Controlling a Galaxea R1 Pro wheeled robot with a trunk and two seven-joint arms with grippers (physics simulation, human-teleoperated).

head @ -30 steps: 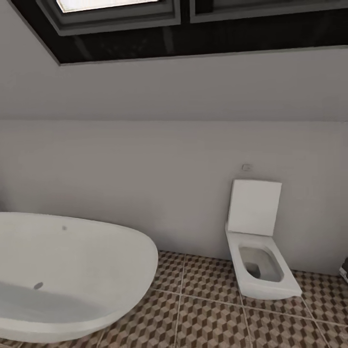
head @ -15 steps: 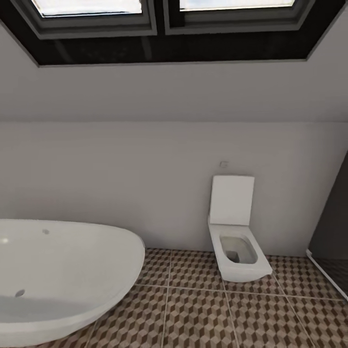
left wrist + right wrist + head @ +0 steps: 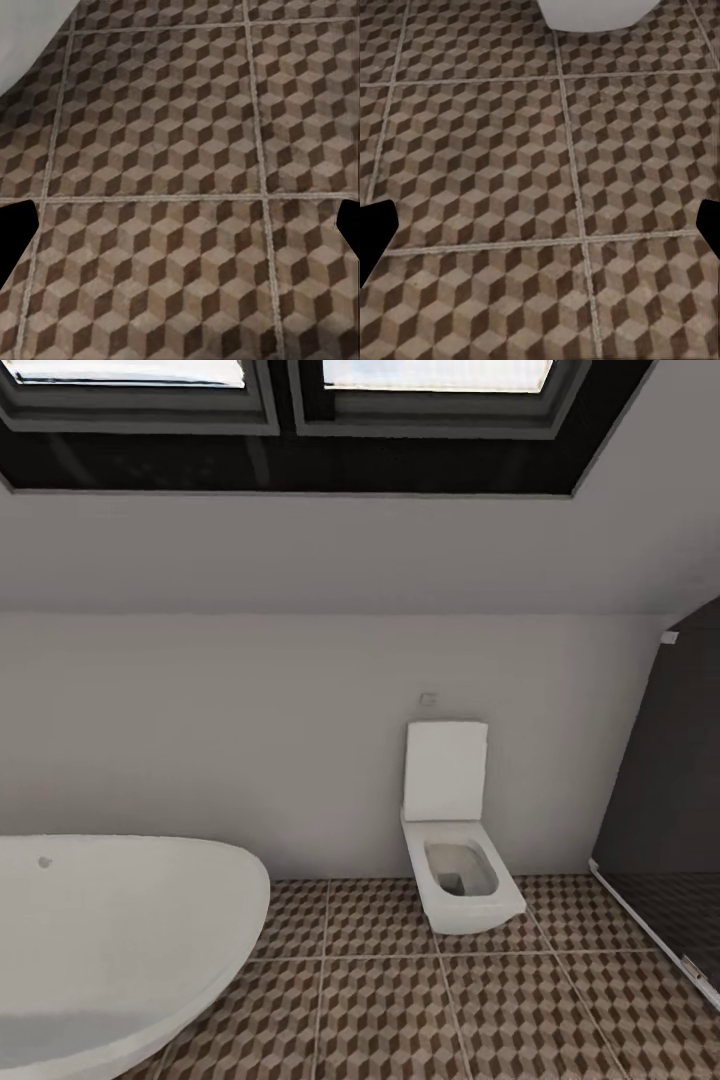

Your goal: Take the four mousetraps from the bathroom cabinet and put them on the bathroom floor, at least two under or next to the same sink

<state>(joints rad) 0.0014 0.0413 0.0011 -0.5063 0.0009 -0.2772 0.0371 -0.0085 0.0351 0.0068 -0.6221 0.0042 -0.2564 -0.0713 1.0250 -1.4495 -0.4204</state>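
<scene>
The bathroom floor (image 3: 400, 1010), tiled in a brown, beige and white cube pattern, spreads below me in the head view. The left wrist view looks down on the same tiles (image 3: 180, 150). My left gripper (image 3: 180, 232) is open, its dark fingertips (image 3: 15, 232) at the picture's two edges with nothing between them. My right gripper (image 3: 540, 232) is open over bare tiles (image 3: 510, 165) in the same way, with a white curved edge, perhaps the toilet (image 3: 592, 11), ahead of it. The mousetraps, the cabinet and the bathroom sink are out of view.
An oval white bathtub (image 3: 100, 940) fills the near left. A square white toilet (image 3: 455, 860) stands against the pale back wall. A dark glass partition (image 3: 670, 810) with a white lower rail rises at the right. Dark-framed windows (image 3: 290, 420) sit overhead.
The camera has turned to the right. The bathtub and toilet have slid left in the picture, and the dark partition has come into view at the right.
</scene>
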